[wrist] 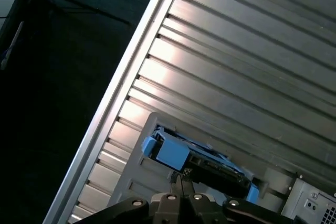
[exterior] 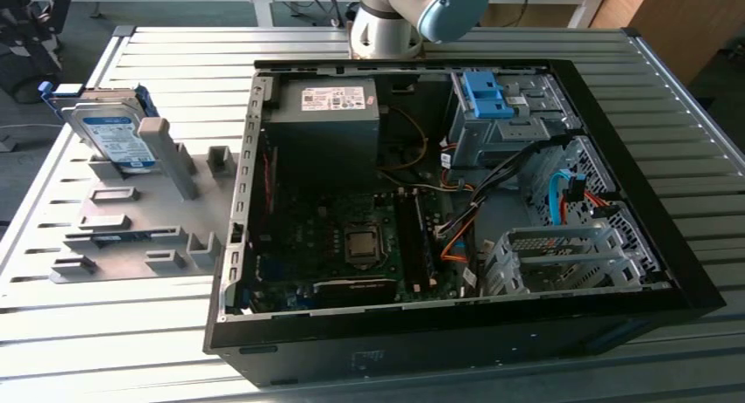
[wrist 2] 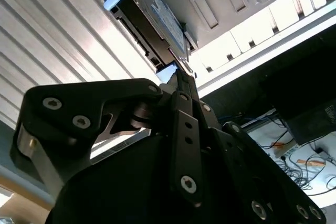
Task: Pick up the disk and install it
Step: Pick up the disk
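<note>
The disk (exterior: pixel 113 133), silver-grey with a white-and-blue label and a blue carrier frame, stands on edge in a grey rack (exterior: pixel 174 163) at the exterior view's left. Both wrist views look down on it. In the second wrist view my gripper (wrist 2: pixel 181 73) has its black fingers pressed together with nothing between them, some way off from the disk (wrist 2: pixel 152 22). In the first wrist view the gripper (wrist: pixel 177 178) lines up with the disk's (wrist: pixel 202 162) blue-framed edge. I cannot tell the gap between them.
An open computer case (exterior: pixel 652 202) lies on the slatted metal table (exterior: pixel 174 45), beside the rack. Inside are a dark power supply (exterior: pixel 324 124), a blue bracket (exterior: pixel 483 93) at the far bay and a metal drive cage (exterior: pixel 559 259). The arm's base (exterior: pixel 390 23) stands behind the case.
</note>
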Motion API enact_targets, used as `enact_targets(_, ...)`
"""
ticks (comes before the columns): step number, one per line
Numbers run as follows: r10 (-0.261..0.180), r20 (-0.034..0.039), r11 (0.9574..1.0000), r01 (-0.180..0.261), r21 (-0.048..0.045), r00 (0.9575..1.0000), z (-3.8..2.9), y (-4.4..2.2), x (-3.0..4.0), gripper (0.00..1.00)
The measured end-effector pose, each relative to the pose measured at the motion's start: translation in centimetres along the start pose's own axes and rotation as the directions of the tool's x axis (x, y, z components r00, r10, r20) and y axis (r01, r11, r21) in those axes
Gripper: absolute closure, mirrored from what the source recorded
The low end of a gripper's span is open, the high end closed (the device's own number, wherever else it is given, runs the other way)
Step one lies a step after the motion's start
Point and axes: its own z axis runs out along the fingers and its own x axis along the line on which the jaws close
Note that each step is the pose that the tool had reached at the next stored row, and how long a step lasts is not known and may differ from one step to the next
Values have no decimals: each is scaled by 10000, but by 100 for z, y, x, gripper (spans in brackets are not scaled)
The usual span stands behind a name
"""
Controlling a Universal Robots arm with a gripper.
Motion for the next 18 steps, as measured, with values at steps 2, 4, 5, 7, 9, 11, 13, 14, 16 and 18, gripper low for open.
enact_targets(2, -359, -16, 9994, 359, -3, 9994, 2, 0, 0, 89)
enact_targets(4, -717, -31, 9974, 717, -7, 9974, 4, 0, 0, 89)
enact_targets(5, -897, -39, 9960, 897, -9, 9960, 5, 0, 0, 89)
enact_targets(7, -1265, -54, 9920, 1265, -14, 9920, 7, 0, 0, 89)
enact_targets(9, -1625, -70, 9867, 1625, -19, 9867, 9, 0, 0, 89)
enact_targets(11, -1971, -84, 9804, 1971, -25, 9803, 10, 0, 0, 89)
enact_targets(13, -2294, -98, 9733, 2294, -31, 9733, 11, 0, 0, 89)
enact_targets(14, -2462, -104, 9692, 2462, -34, 9692, 12, -1, 0, 89)
enact_targets(16, -2755, -116, 9613, 2755, -39, 9612, 13, -1, 0, 89)
enact_targets(18, -3007, -126, 9537, 3006, -45, 9536, 14, -1, 1, 89)
